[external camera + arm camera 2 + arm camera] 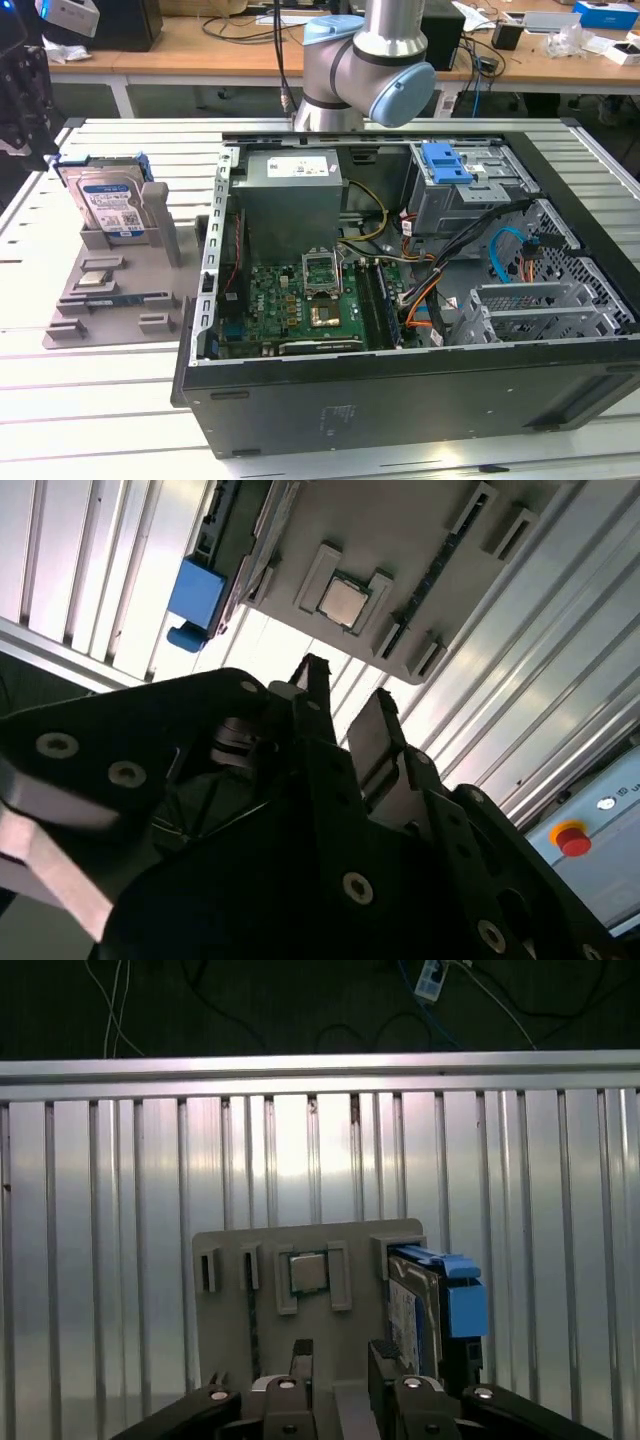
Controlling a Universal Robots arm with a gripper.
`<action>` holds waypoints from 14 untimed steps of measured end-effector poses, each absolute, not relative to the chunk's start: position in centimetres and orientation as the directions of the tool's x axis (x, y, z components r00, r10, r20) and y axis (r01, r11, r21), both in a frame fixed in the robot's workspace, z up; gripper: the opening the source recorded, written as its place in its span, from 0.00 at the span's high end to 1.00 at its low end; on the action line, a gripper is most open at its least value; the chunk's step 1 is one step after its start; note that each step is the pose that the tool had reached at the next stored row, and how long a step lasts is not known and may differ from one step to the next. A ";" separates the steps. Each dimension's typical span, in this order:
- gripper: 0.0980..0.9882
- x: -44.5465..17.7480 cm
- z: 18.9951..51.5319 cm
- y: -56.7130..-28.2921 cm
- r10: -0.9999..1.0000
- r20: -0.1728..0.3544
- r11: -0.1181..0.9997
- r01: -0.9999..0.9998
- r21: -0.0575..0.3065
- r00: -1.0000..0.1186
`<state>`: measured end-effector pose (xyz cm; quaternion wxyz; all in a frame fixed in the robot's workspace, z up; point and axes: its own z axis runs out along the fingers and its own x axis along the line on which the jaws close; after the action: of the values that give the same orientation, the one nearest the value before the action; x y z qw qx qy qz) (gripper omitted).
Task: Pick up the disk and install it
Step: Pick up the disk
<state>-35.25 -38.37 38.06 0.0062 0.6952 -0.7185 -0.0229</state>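
While the claw [342, 1355] hangs over the grey holder [230, 1330], fingers spread with nothing between them, the disk [408, 1310] stands on edge in the holder's end slot. The claw gap lines up nearer the holder's chip [308, 1273]. The disk sits just beside that line, its thin edge running across the holder's width.

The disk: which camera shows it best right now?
The exterior view: the disk stands upright in the grey holder, its labelled face toward the camera. The first wrist view catches it nearly edge-on, with its blue rail. In the second wrist view a blue rail end shows.
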 end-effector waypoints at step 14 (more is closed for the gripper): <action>0.57 -35.3 37.4 -35.4 -0.999 -0.023 0.030 -0.999 0.042 -0.031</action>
<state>-35.25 -35.35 37.40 0.0062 0.6959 -0.7177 -0.0231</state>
